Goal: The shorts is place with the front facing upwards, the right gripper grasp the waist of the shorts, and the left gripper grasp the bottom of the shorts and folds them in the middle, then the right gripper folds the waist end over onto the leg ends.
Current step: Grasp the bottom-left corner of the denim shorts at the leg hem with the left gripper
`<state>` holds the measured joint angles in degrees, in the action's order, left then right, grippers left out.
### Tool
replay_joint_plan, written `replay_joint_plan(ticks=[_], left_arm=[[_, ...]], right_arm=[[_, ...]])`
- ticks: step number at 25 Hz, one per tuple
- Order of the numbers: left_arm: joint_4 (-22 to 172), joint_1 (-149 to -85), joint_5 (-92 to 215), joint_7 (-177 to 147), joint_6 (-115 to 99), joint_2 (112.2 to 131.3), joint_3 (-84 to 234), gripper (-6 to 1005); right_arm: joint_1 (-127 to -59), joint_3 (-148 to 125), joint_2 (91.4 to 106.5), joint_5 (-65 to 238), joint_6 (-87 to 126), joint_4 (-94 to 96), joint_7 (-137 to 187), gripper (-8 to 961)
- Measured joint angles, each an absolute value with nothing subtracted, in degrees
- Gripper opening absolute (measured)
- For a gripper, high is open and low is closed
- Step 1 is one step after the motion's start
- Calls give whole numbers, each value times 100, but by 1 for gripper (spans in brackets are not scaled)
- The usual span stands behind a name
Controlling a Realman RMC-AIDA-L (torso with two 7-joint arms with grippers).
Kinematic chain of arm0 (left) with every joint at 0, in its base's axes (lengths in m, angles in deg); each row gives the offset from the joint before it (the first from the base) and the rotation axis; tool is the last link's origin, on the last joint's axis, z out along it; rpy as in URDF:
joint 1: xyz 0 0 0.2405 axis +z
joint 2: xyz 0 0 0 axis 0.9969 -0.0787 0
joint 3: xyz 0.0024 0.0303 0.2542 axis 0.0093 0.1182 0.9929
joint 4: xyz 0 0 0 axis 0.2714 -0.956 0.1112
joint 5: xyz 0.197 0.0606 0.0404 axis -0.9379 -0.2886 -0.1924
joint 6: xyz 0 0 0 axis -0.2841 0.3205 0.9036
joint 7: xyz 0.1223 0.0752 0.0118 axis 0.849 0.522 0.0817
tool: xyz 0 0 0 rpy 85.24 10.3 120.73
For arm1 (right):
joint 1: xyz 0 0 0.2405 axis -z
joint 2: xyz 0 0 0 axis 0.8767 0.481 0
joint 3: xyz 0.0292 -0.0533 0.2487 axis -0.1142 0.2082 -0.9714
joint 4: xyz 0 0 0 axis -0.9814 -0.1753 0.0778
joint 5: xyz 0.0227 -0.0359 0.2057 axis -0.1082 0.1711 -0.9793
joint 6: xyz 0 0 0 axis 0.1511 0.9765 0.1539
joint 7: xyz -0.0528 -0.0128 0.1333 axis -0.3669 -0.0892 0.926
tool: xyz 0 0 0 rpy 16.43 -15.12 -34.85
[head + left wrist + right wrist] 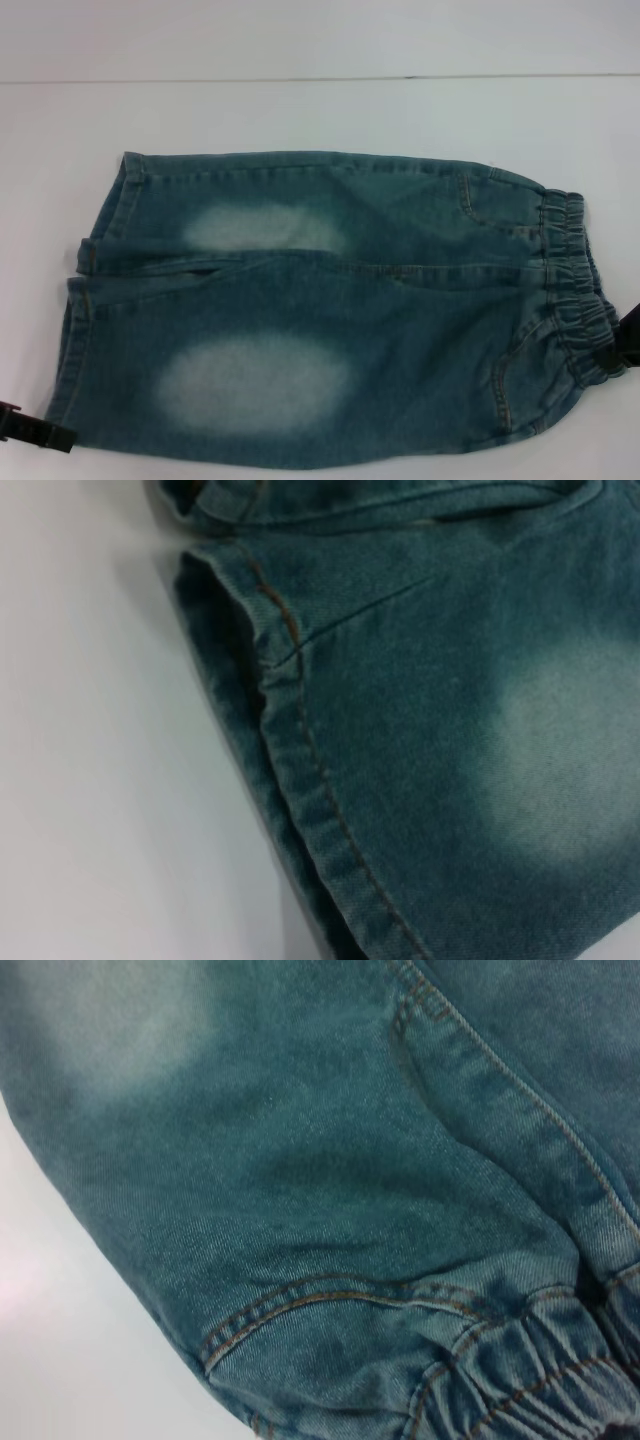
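Now the soft, floppy blue-green denim shorts lie flat on the white desk. Left black hand waits by the near hem, right black hand by the puckered waistband; grips cannot be told.

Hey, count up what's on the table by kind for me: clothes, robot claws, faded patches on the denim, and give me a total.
Shorts: 1
Claws: 2, the left claw by the near leg hem, the right claw at the waistband
Faded patches: 2, far one, near one
Total: 5
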<state>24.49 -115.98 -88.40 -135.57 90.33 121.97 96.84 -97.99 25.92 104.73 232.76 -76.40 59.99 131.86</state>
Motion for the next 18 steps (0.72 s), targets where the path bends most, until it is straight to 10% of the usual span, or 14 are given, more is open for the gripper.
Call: replay_joint_plan(ticks=[18], left_arm=[[2471, -11678, -8799, -13530, 8916, 12176, 9654, 90]], right_arm=[[-9804, 2586, 10453, 23276, -7589, 6019, 13162, 42]])
